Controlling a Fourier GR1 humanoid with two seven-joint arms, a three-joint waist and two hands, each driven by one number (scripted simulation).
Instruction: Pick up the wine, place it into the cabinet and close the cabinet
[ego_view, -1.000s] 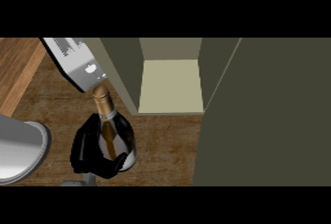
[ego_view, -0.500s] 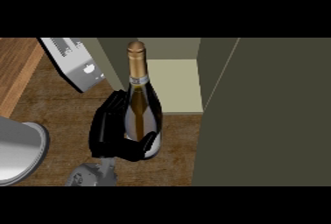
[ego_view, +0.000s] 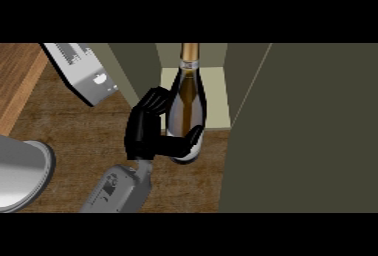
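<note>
The wine bottle (ego_view: 187, 102) is dark glass with a gold foil neck, and it stands upright in front of the cabinet's opening. My left hand (ego_view: 145, 131) is shut on it, with fingers curled round its left side and the thumb across its lower body. The bottle's neck overlaps the cabinet's pale inner shelf (ego_view: 215, 102). The cabinet door (ego_view: 314, 130), a large dark olive panel, stands open at the right. My right hand does not show.
A grey appliance (ego_view: 83, 72) lies at the upper left on the wooden counter (ego_view: 81, 130). A round grey vessel (ego_view: 21, 175) sits at the left edge. The cabinet's left wall (ego_view: 136, 65) rises just behind my fingers.
My left hand has carried the bottle up and to the right, from over the counter to the front of the cabinet's opening. The view has not shifted with it.
</note>
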